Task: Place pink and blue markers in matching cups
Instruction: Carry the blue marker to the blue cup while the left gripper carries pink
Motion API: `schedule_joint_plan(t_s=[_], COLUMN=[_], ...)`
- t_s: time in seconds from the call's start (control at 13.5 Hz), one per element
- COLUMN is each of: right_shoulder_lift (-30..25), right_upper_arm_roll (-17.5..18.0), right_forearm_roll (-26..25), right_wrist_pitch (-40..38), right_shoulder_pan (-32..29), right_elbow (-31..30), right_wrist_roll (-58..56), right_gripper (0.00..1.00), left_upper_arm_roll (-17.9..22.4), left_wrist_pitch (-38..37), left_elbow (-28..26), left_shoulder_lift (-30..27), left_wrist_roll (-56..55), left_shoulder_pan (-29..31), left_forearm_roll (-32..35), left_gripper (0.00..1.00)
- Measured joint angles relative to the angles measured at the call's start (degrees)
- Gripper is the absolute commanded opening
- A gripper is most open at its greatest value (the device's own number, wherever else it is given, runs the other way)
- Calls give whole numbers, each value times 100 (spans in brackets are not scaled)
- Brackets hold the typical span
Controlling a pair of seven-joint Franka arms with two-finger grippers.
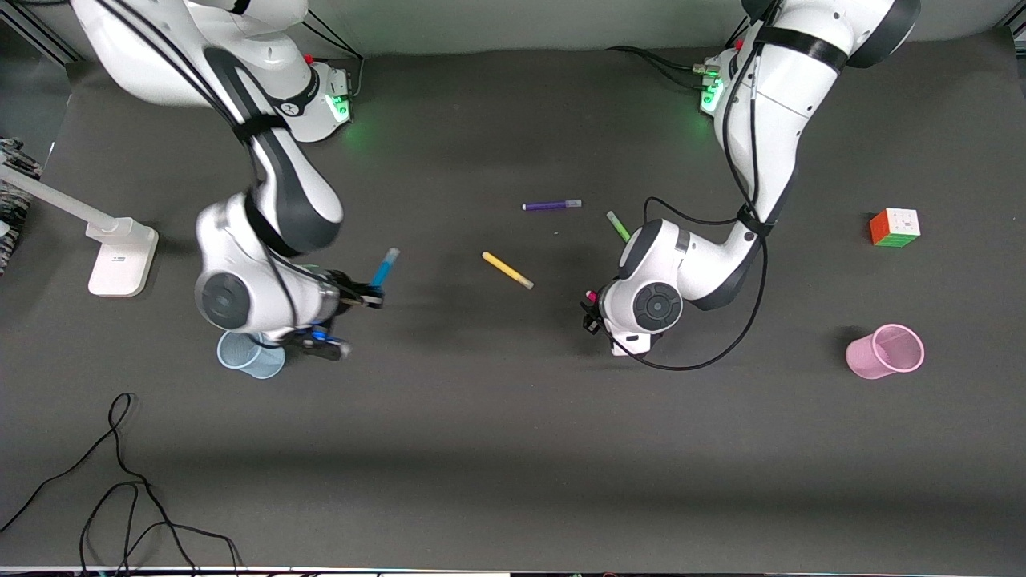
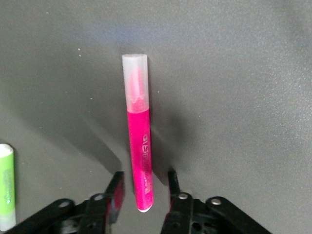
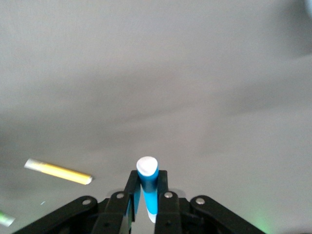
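Both markers in reach, cups waiting

Right gripper point(image 3: 146, 202), clamped on the blue marker point(image 1: 385, 268), hangs beside the blue cup point(image 1: 248, 353): centre it before release. Left gripper point(image 2: 144, 195), fingers apart, straddles the pink marker point(image 2: 138, 146) on the table, well apart from the pink cup point(image 1: 886, 351); close squarely.

looks like a robotics lab bench, not anyone's home or office. two white franka arms are bolted along one edge of a table point(image 1: 513, 449) covered in plain dark grey matting, with green status lights at their bases and black cables point(image 1: 120, 489) trailing loose over the mat. the stuff on it reads like test props: a few stray markers, two mesh cups, a rubik's cube point(image 1: 894, 227), and a white stand point(image 1: 120, 256) at the edge.
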Motion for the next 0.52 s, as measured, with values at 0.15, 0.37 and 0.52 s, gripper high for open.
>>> schedule_joint_plan(t_s=[0.15, 0.37, 0.52], right_shoulder_lift=[-329, -709, -952], right_upper_arm_roll=[-201, -731, -1173], right_forearm_roll=[-454, -743, -866], right_wrist_pitch=[-4, 48, 184], right_shoulder_pan=[-2, 6, -11], right_elbow=[-68, -120, -145], right_wrist_roll=[-205, -1098, -1805], right_gripper=[0, 0, 0], left_upper_arm_roll=[1, 2, 11], left_wrist_pitch=[1, 1, -40], left_elbow=[-5, -7, 29], left_shoulder_lift=[-9, -15, -87], left_wrist_roll=[0, 4, 31], left_shoulder_pan=[0, 1, 14], left_forearm_roll=[1, 4, 19], left_gripper=[0, 0, 0])
